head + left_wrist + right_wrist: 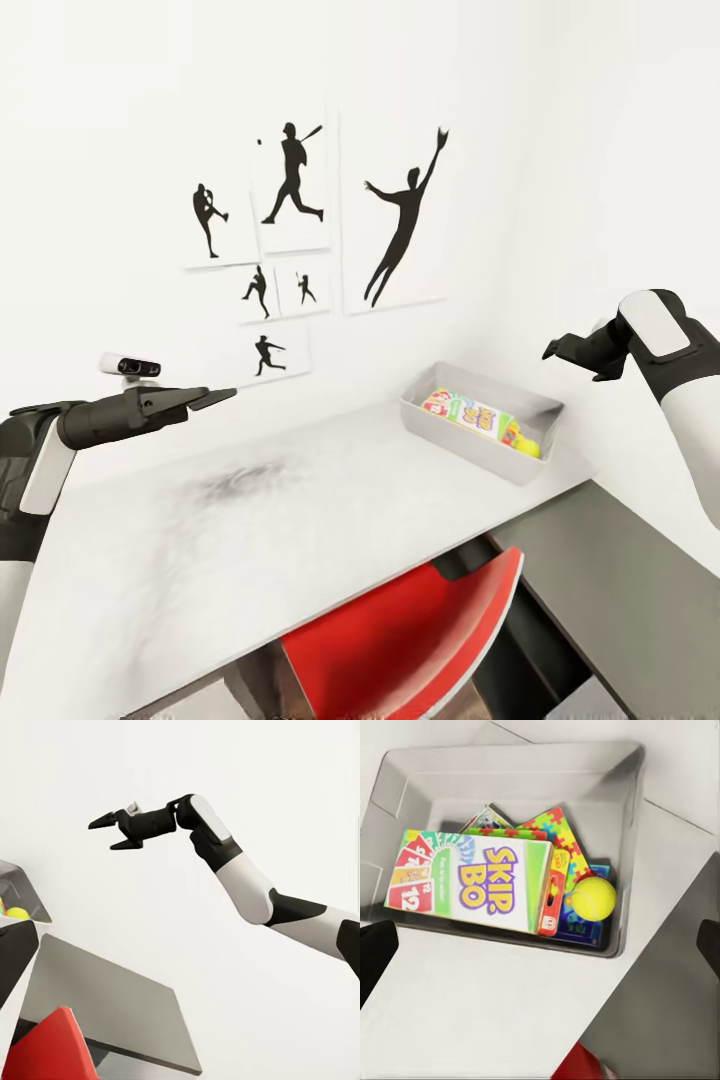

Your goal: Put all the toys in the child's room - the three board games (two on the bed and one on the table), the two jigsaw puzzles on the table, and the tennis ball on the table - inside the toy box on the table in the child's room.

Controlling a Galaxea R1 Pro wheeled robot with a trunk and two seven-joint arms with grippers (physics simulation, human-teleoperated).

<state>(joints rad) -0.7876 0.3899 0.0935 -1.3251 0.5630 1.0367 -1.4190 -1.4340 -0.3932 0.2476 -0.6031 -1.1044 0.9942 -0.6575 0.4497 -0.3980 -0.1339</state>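
The pale grey toy box (425,415) (510,765) stands at the back right of the table (300,500). Inside it lies a Skip-Bo board game (472,881) (468,412) on top, and a jigsaw puzzle (556,832) pokes out beneath it. A blue game box (585,931) lies lower still, under the tennis ball (593,898) (522,440). My right gripper (562,350) (112,832) (542,949) hovers open and empty above and right of the box. My left gripper (210,398) hangs open and empty over the table's left part.
A red chair (410,630) is tucked under the table's front edge. The dark grey corner section (630,590) runs along the right. Black silhouette sports pictures (290,220) hang on the white wall behind. A small white camera (130,365) sits at the far left.
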